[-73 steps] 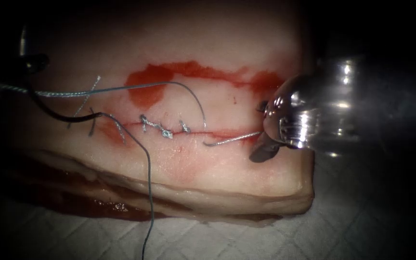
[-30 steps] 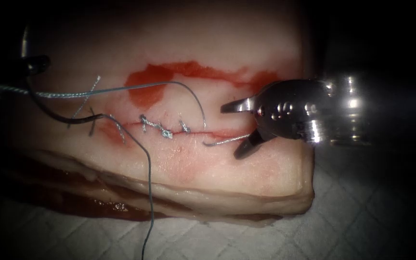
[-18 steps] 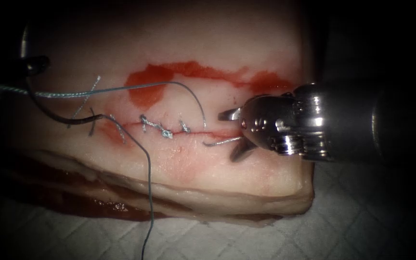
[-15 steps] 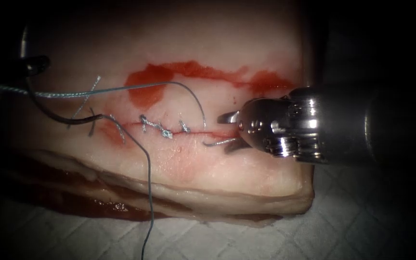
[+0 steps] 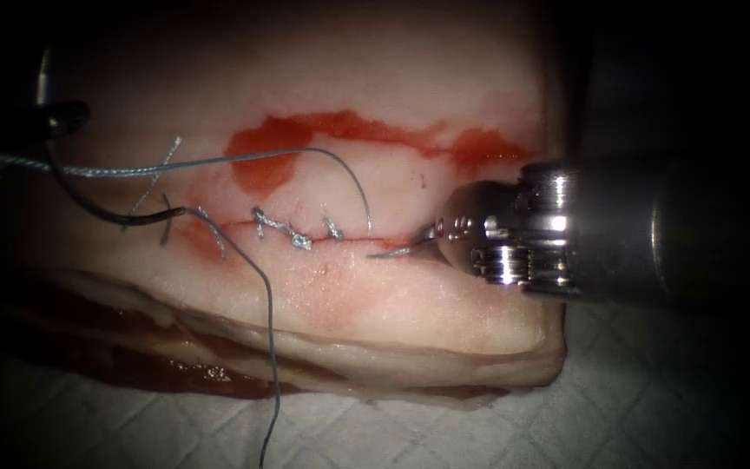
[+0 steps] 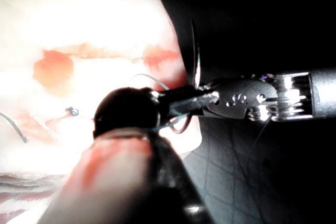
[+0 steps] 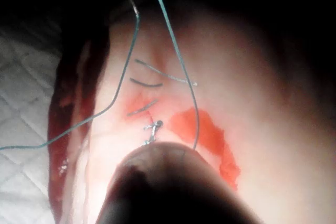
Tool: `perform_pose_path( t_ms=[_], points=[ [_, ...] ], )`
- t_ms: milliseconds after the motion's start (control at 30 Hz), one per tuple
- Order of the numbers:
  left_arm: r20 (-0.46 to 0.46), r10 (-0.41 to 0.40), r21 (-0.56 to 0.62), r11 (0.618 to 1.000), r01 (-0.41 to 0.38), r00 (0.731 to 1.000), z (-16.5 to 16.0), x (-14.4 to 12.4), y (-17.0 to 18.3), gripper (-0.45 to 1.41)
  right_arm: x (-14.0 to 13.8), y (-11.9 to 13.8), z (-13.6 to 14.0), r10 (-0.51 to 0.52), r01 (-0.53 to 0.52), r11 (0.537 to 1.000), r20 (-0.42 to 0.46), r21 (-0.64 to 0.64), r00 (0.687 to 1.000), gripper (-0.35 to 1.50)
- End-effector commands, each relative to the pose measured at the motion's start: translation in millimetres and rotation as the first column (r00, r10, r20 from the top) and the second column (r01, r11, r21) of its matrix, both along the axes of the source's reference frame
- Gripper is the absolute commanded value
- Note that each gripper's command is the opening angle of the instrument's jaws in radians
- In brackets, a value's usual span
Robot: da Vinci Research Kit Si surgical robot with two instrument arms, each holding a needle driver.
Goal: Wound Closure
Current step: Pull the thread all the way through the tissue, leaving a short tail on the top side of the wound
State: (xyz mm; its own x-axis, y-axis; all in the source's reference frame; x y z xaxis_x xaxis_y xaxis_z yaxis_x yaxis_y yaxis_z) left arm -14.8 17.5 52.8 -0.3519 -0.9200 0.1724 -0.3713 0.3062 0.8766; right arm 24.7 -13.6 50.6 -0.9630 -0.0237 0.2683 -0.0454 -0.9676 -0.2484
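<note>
At the cut's right end, the short thread tail (image 5: 395, 253) lies on the tissue (image 5: 410, 130). Open a second ago, the right gripper (image 5: 424, 241) has apparently closed on it; the needle's whereabouts are unclear.

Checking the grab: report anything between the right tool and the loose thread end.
Nothing visible: the right tool has its jaws shut on the thread end at the right end of the cut. The needle lies far left.
</note>
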Motion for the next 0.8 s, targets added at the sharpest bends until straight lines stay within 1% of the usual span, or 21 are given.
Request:
perform_pose_path(
  t_ms=[33,100,167,233,400,533,633,800],
  points=[
    [0.001,0.0,-0.001,1.0,0.0,1.0,0.4,-0.6,0.1,-0.45,-0.4,0.7,0.0,0.038,-0.038,0.999,0.025,-0.008,0.999,-0.35],
    [0.001,0.0,-0.001,1.0,0.0,1.0,0.4,-0.6,0.1,-0.45,-2.3,1.1,-0.3,0.089,-0.085,0.995,0.091,-0.042,0.992,-0.35],
    [0.001,0.0,-0.001,1.0,0.0,1.0,0.4,-0.6,0.1,-0.45,-4.5,1.9,-0.4,0.121,-0.113,0.992,0.133,-0.063,0.984,-0.35],
    [0.001,0.0,-0.001,1.0,0.0,1.0,0.4,-0.6,0.1,-0.45,-6.4,2.6,-0.3,0.149,-0.141,0.988,0.156,-0.059,0.976,-0.35],
    [0.001,0.0,-0.001,1.0,0.0,1.0,0.4,-0.6,0.1,-0.45,-11.6,4.3,0.4,0.223,-0.208,0.974,0.231,-0.088,0.947,-0.35],
    [0.001,0.0,-0.001,1.0,0.0,1.0,0.4,-0.6,0.1,-0.45,-14.9,5.3,1.0,0.251,-0.234,0.967,0.257,-0.096,0.933,-0.35],
    [0.001,0.0,-0.001,1.0,0.0,1.0,0.4,-0.6,0.1,-0.45,-16.5,5.4,1.2,0.269,-0.254,0.963,0.266,-0.092,0.926,-0.35],
    [0.001,0.0,-0.001,1.0,0.0,1.0,0.4,-0.6,0.1,-0.45,-19.4,4.3,2.2,0.295,-0.279,0.955,0.333,-0.099,0.896,-0.35]
  ],
)
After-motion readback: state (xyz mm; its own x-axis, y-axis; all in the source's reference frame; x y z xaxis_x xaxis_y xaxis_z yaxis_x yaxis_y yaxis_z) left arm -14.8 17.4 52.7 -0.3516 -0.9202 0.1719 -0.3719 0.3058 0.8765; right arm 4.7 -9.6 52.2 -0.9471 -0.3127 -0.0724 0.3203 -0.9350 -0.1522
